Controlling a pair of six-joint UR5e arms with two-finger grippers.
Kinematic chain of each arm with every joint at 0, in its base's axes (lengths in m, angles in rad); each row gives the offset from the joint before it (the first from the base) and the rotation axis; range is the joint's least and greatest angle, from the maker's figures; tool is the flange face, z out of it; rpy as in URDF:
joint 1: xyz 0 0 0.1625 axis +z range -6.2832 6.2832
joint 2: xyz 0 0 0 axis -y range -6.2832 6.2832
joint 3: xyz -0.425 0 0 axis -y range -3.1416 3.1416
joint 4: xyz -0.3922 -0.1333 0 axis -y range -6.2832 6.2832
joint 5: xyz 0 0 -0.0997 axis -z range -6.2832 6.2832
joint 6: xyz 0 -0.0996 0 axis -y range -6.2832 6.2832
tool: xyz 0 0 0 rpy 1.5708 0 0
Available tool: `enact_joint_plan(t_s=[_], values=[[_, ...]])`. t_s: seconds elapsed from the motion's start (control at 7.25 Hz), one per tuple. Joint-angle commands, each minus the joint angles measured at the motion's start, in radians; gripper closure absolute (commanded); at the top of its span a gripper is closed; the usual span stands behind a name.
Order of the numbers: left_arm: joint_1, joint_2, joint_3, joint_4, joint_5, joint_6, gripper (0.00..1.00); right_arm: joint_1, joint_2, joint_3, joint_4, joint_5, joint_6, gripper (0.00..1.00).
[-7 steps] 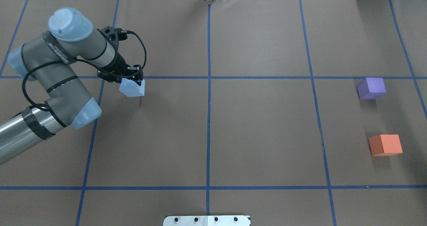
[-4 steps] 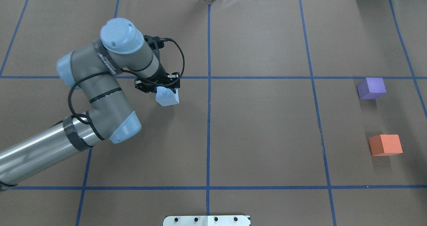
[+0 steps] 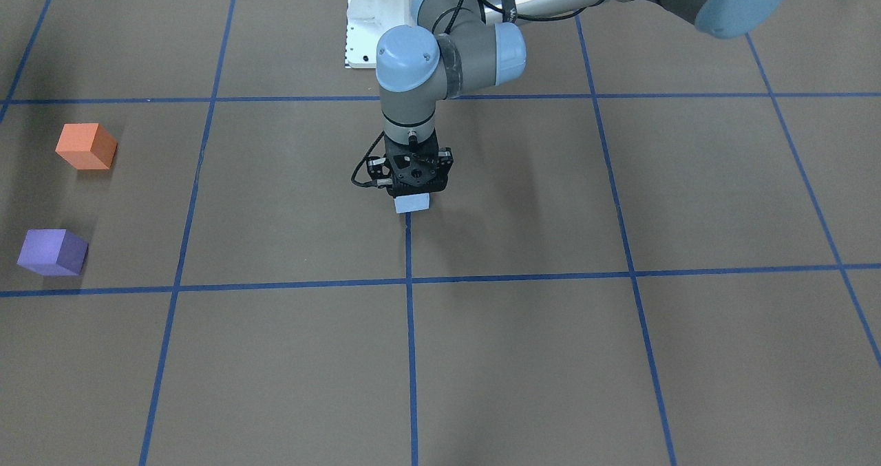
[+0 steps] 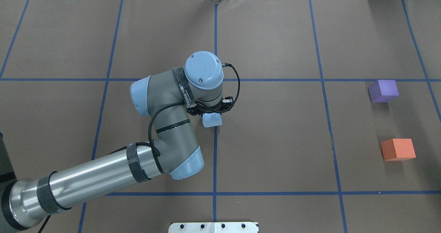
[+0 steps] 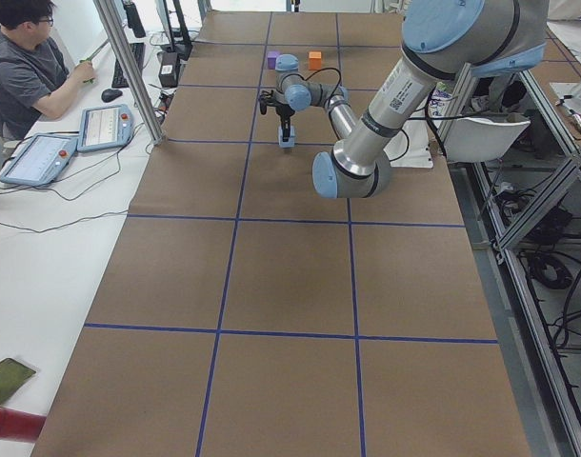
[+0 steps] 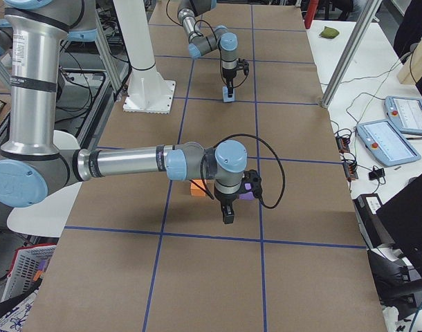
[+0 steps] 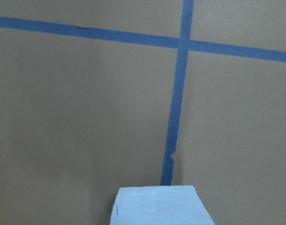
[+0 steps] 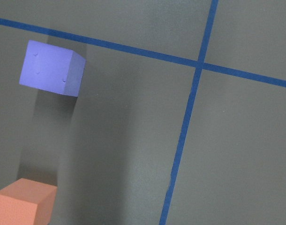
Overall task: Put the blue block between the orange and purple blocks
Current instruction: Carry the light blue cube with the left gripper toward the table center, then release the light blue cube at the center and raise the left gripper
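Observation:
My left gripper (image 4: pixel 212 113) is opening to release the pale blue block (image 4: pixel 212 120) onto the table at the centre tape line. The block also shows in the front view (image 3: pixel 411 203) and at the bottom of the left wrist view (image 7: pixel 159 206). The purple block (image 4: pixel 383 91) and the orange block (image 4: pixel 398 149) sit apart on the far right, with a gap between them. Both show in the right wrist view: purple (image 8: pixel 51 68), orange (image 8: pixel 23 201). My right gripper (image 6: pixel 228 216) hangs near them; I cannot tell whether it is open or shut.
Brown paper with a blue tape grid (image 4: pixel 215 157) covers the table. The white robot base plate (image 4: pixel 213 227) is at the near edge. An operator (image 5: pixel 24 67) sits at a side desk with tablets (image 5: pixel 105 127).
My left arm has carried the blue block rightward from the left part of the table to the centre line. The purple and orange blocks have not moved.

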Motion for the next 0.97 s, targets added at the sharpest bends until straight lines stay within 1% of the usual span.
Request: enact_joint_plan(t_s=[0.0, 0.14, 0.28, 0.41, 0.55, 0.69, 0.83], values=[[0.012, -0.009, -0.011, -0.001, 0.041, 0.009, 0.00, 0.000, 0.009, 0.006, 0.001, 0.001, 0.000, 0.00], [-0.017, -0.006, -0.054, 0.017, -0.014, 0.056, 0.00, 0.000, 0.013, 0.011, 0.001, 0.001, 0.000, 0.00], [-0.085, 0.031, -0.130, 0.088, -0.116, 0.134, 0.00, -0.002, 0.050, 0.018, 0.001, 0.007, 0.003, 0.00], [-0.148, 0.121, -0.248, 0.141, -0.183, 0.236, 0.00, -0.026, 0.065, 0.027, 0.000, 0.042, 0.002, 0.00], [-0.231, 0.257, -0.355, 0.146, -0.268, 0.345, 0.00, -0.059, 0.085, 0.056, 0.000, 0.056, 0.006, 0.00], [-0.356, 0.361, -0.397, 0.146, -0.392, 0.478, 0.00, -0.104, 0.139, 0.079, -0.002, 0.049, 0.066, 0.00], [-0.484, 0.466, -0.407, 0.146, -0.503, 0.701, 0.00, -0.185, 0.197, 0.098, 0.000, 0.044, 0.235, 0.00]])
